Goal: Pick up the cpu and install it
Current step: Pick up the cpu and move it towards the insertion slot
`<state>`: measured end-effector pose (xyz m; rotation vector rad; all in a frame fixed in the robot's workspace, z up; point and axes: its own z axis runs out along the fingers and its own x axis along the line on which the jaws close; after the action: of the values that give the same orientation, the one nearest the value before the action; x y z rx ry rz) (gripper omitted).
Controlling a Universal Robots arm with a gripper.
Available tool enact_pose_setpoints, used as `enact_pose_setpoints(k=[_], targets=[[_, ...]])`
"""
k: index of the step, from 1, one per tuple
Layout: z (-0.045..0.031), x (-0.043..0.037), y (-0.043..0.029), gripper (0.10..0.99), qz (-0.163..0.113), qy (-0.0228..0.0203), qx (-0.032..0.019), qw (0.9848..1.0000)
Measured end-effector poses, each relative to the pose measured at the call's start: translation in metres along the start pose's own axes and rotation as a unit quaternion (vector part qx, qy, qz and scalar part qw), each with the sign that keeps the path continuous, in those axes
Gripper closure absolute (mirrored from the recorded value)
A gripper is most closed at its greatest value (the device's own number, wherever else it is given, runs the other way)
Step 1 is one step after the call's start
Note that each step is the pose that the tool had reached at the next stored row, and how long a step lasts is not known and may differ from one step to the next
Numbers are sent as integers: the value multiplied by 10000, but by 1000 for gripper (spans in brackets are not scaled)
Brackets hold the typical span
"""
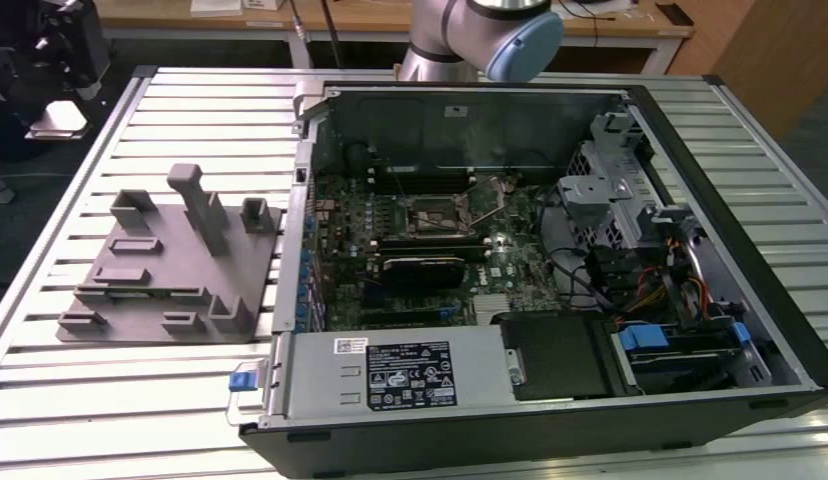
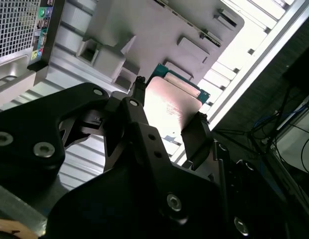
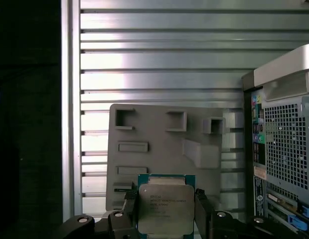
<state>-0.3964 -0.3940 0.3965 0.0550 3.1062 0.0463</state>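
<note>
In both wrist views we see the black gripper [image 3: 166, 209] squeezing the flat, square cpu [image 3: 166, 199] between its jaws, shiny silver top and thin green rim held over the blocky grey plastic fixture [image 3: 159, 144] on the ribbed metal table [image 3: 159, 59].

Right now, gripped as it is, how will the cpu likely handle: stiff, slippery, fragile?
The cpu looks like a thin rigid plate, so probably stiff and light. The hand pinches its edges, and the smooth metal top suggests it could slip. Its thin green rim looks chip-prone.
</note>
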Motion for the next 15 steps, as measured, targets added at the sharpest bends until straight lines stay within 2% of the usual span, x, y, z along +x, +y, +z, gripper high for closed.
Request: enact_pose_setpoints(k=[15], targets=[[9, -244, 9, 545, 0, 0, 0, 10000]])
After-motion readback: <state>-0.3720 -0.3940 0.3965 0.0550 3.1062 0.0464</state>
